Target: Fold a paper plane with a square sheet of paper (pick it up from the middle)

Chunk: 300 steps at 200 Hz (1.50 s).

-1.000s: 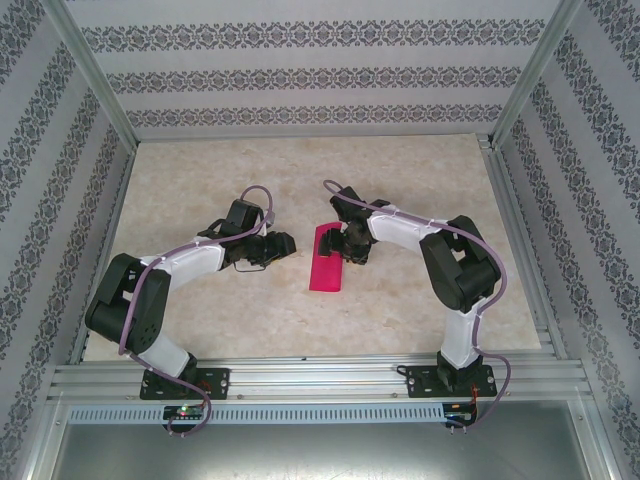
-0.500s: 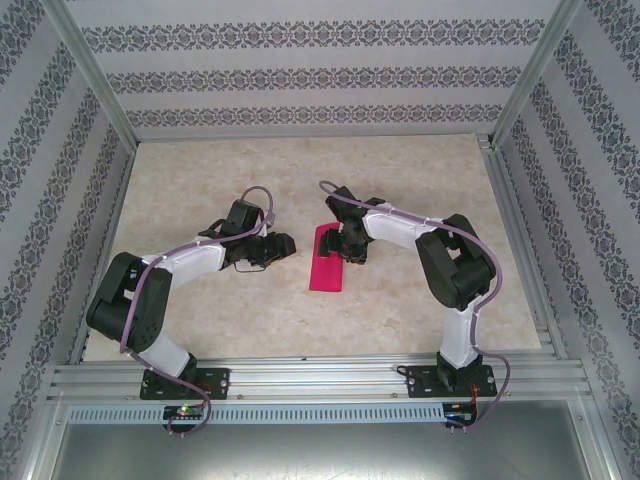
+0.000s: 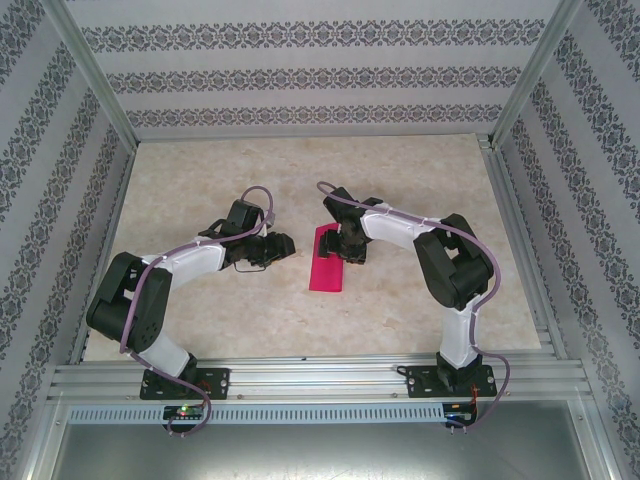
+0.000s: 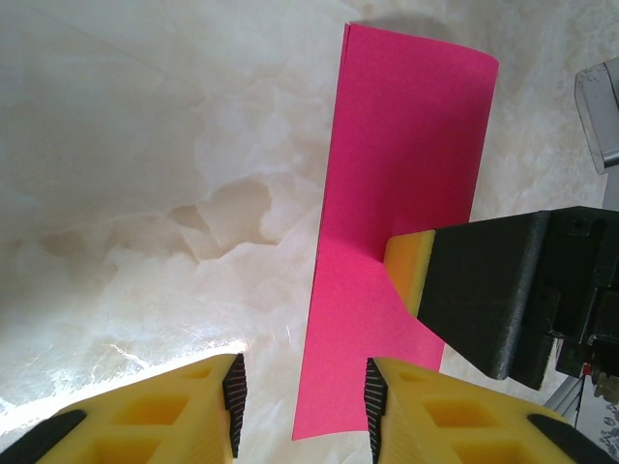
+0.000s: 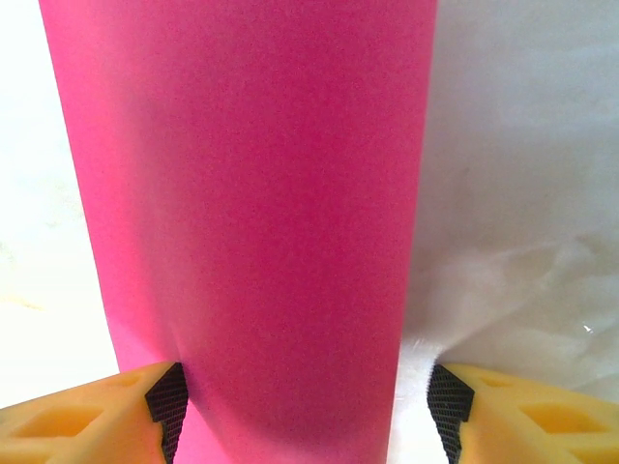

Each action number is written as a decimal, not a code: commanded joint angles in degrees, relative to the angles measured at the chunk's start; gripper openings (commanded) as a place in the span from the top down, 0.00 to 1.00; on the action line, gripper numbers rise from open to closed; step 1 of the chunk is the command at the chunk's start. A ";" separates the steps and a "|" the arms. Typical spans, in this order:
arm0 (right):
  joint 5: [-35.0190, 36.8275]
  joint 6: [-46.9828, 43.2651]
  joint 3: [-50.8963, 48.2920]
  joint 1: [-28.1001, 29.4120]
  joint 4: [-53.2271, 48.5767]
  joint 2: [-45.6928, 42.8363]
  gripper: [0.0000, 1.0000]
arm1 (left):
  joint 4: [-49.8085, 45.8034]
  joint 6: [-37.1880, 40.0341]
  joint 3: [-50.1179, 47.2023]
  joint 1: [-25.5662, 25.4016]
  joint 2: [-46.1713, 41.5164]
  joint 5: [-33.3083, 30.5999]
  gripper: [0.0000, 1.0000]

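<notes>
Pink paper (image 3: 327, 272) lies flat on the bench (image 3: 200, 170). Right hand (image 3: 346, 247), released, straddles the paper's middle; left hand (image 3: 284, 246), also released, sits just left of it.

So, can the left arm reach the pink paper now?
Probably yes: the left gripper is open at the long edge of the pink paper, nothing between them. The right gripper covers only part of it.

Lab cell w/ alu-frame enclosure (image 3: 320, 378)
</notes>
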 commanded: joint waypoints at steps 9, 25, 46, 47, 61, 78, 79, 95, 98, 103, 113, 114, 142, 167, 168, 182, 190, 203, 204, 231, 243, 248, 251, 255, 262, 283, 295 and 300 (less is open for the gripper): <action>4.67 -0.89 -0.82 -0.06 -4.69 3.31 0.29 | 0.07 0.56 1.70 -0.50 0.71 1.91 0.60; 4.71 -0.80 -0.91 -0.07 -4.75 3.47 0.29 | 1.19 -0.31 2.00 -0.49 1.39 2.84 0.62; 4.63 -0.65 -1.08 -0.07 -4.48 3.62 0.29 | 3.15 -1.79 2.85 -0.67 3.39 4.68 0.74; 4.67 -0.68 -1.08 -0.06 -4.48 3.62 0.29 | 3.25 -1.86 2.84 -0.65 3.50 4.77 0.74; 4.62 -0.63 -1.20 -0.08 -4.31 3.73 0.29 | 4.25 -2.96 3.82 -0.81 5.29 5.85 0.88; 4.54 -0.61 -1.26 -0.05 -4.15 3.92 0.29 | 4.14 -3.77 5.37 -1.27 7.74 6.15 1.00; 4.58 -0.62 -1.26 -0.05 -4.14 3.95 0.29 | 4.18 -3.77 5.46 -1.26 7.92 6.17 1.00; 4.53 -0.55 -1.34 0.03 -4.08 4.01 0.29 | 3.82 -4.29 7.10 -2.00 10.17 6.30 1.00; 4.54 -0.49 -1.35 0.02 -4.09 3.99 0.29 | 3.53 -4.34 7.36 -2.15 10.49 6.20 1.00; 4.46 -0.52 -1.42 0.03 -3.96 4.08 0.29 | 3.06 -4.32 7.87 -2.42 11.23 6.05 1.00; 4.37 -0.54 -1.51 0.03 -3.87 4.14 0.29 | 2.32 -4.31 8.86 -2.93 12.37 5.62 1.00; 4.36 -0.54 -1.52 0.03 -3.82 4.14 0.29 | 2.26 -4.30 9.01 -2.97 12.43 5.59 1.00; 4.36 -0.54 -1.57 0.03 -3.73 4.49 0.29 | 1.49 -4.56 11.15 -4.10 15.38 5.29 1.00; 4.20 -0.54 -1.52 0.04 -3.60 4.82 0.29 | 1.19 -4.56 12.76 -4.80 17.20 5.35 1.00; 4.24 -0.54 -1.52 -0.01 -3.60 4.79 0.29 | 1.17 -4.56 12.76 -4.87 17.22 5.41 1.00; 4.27 -0.54 -1.52 0.03 -3.60 4.85 0.29 | 1.04 -4.50 13.41 -5.22 18.07 5.39 1.00; 4.27 -0.55 -1.52 0.02 -3.59 4.83 0.29 | 0.82 -4.40 13.77 -5.42 18.49 5.47 1.00; 4.29 -0.63 -1.61 0.02 -3.60 4.76 0.29 | 0.16 -4.28 14.43 -5.75 19.27 5.30 1.00; 4.28 -0.63 -1.66 0.03 -3.60 4.76 0.29 | 0.13 -4.25 14.48 -5.78 19.35 5.30 1.00; 4.25 -0.52 -1.87 -0.05 -3.47 4.82 0.29 | -0.69 -4.12 15.36 -6.32 20.75 4.87 1.00; 4.18 -0.52 -2.03 0.03 -3.36 4.85 0.29 | -0.87 -4.20 15.65 -6.52 21.15 4.70 1.00; 4.17 -0.51 -2.09 0.01 -3.26 4.83 0.29 | -0.74 -4.23 15.84 -6.60 21.40 4.72 1.00; 4.04 -0.49 -2.13 0.03 -3.16 4.84 0.29 | -0.77 -4.21 15.89 -6.68 21.57 4.74 1.00; 4.01 -0.51 -2.14 0.01 -3.16 4.85 0.29 | -0.83 -4.21 16.04 -6.78 21.55 4.70 1.00; 4.01 -0.53 -2.23 -0.05 -3.08 4.93 0.29 | -0.90 -4.18 16.28 -6.87 21.93 4.68 1.00; 3.87 -0.43 -2.39 -0.11 -3.00 4.99 0.29 | -1.66 -4.02 16.67 -7.14 22.59 4.43 1.00; 3.86 -0.32 -2.64 -0.03 -2.66 4.94 0.29 | -1.83 -4.04 16.34 -7.09 22.30 3.88 1.00; 3.75 -0.26 -2.74 -0.14 -2.40 4.94 0.29 | -1.86 -4.04 16.16 -7.13 22.24 3.61 1.00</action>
